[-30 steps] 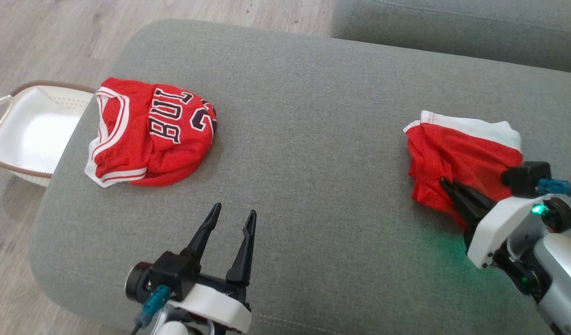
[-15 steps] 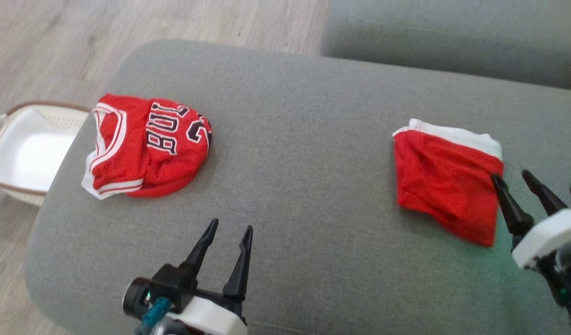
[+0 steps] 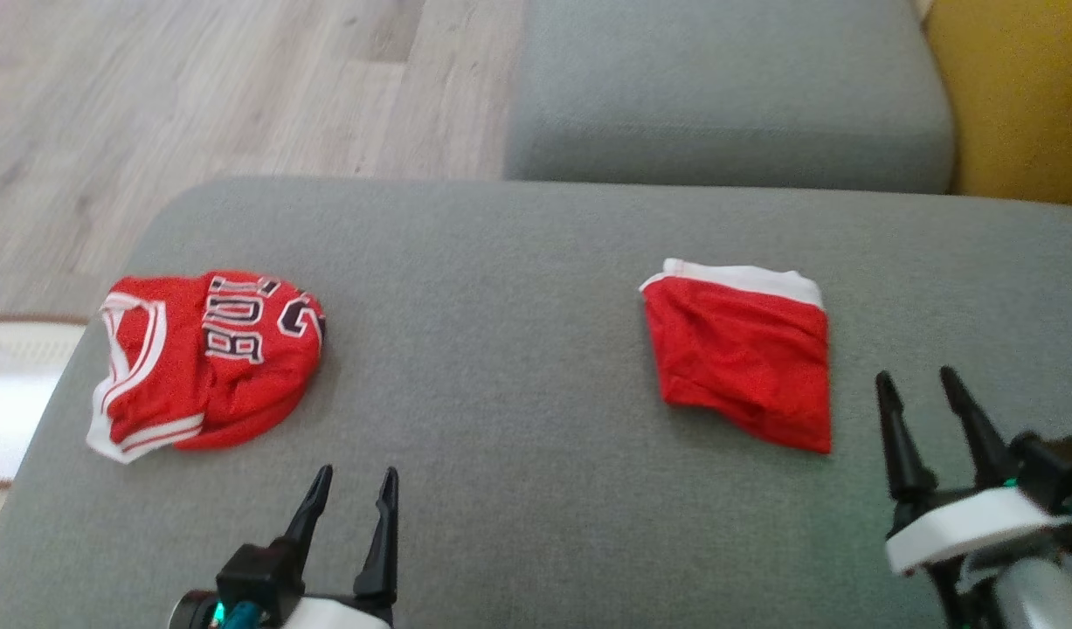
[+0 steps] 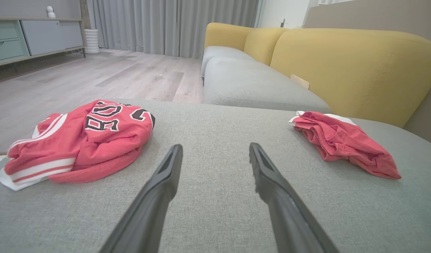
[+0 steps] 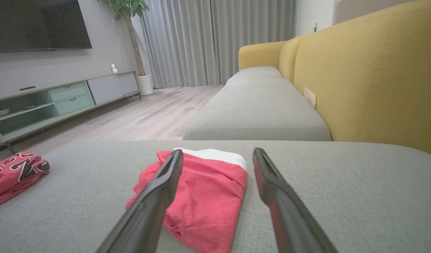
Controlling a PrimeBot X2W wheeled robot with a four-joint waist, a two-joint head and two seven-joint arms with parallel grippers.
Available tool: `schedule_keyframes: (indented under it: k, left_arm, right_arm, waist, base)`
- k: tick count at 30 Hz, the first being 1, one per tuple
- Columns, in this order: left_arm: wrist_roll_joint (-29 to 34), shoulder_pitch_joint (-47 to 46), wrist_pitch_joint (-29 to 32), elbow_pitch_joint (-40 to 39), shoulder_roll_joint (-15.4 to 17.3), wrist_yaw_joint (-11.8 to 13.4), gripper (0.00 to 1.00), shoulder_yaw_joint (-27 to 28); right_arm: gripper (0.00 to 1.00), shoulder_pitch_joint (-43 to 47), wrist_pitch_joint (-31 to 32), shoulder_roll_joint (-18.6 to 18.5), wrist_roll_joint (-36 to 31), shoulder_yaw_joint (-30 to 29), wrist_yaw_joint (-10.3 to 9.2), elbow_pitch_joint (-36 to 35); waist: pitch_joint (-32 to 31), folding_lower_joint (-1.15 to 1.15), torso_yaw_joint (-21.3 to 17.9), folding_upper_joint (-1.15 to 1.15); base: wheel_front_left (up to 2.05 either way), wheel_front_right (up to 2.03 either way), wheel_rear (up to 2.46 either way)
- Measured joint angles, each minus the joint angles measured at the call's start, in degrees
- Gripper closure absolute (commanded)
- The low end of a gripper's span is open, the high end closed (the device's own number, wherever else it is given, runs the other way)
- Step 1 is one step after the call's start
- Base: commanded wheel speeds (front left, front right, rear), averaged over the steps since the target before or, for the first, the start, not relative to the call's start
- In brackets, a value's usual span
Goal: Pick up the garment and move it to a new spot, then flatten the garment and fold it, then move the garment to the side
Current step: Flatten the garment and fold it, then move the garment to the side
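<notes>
A folded red garment with a white band along its far edge lies flat on the right part of the grey cushion. My right gripper stands open just to its right and nearer to me, apart from the cloth. In the right wrist view the garment lies ahead between and left of the open fingers of the right gripper. A crumpled red jersey with black letters rests at the cushion's left. My left gripper is open over bare cushion, the left gripper between jersey and garment.
A white basket sits on the wooden floor beside the cushion's left edge. A second grey seat lies beyond the cushion, with a yellow backrest at the far right. Bare cushion spreads between the two red pieces.
My right gripper has opened, let go of the folded red garment and drawn back to its right. The camera has tilted up, shifting the whole picture down.
</notes>
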Motion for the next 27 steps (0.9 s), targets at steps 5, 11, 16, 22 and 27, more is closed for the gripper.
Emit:
schedule_keyframes:
  k: [5,11,16,22,27]
  left_arm:
    - [0.58,1.88,0.0,0.07,0.0,0.42,0.0,1.29]
    - [1.24,3.9,0.01,0.03,-0.02,0.45,0.0,2.03]
    - [2.14,5.03,0.0,-0.02,-0.02,0.54,0.0,2.32]
    - [3.69,6.04,0.01,-0.25,-0.02,0.91,0.0,2.31]
    - [4.78,6.04,0.01,-1.0,-0.03,1.24,0.0,2.33]
  right_arm:
    - [0.0,4.56,-0.49,4.9,-4.09,-0.99,0.0,-3.97]
    - [0.0,9.14,-0.49,7.93,-7.46,-1.87,0.0,-6.76]
    - [0.0,11.16,-0.49,9.18,-9.26,-2.53,0.0,-7.25]
    - [0.0,12.13,-0.49,9.67,-9.6,-2.83,0.0,-7.4]
    - [0.0,12.54,-0.49,9.94,-9.75,-2.79,0.0,-7.37]
  waist:
    - [-2.23,0.0,-2.36,0.0]
    - [-4.19,0.0,-4.46,0.0]
    - [-5.21,0.0,-5.49,0.0]
    - [-5.71,0.0,-6.06,0.0]
    - [-5.74,0.0,-6.08,0.0]
  base:
    - [0.0,0.0,0.0]
    - [0.0,0.0,0.0]
    - [0.0,0.0,0.0]
    - [0.0,0.0,0.0]
    - [0.0,0.0,0.0]
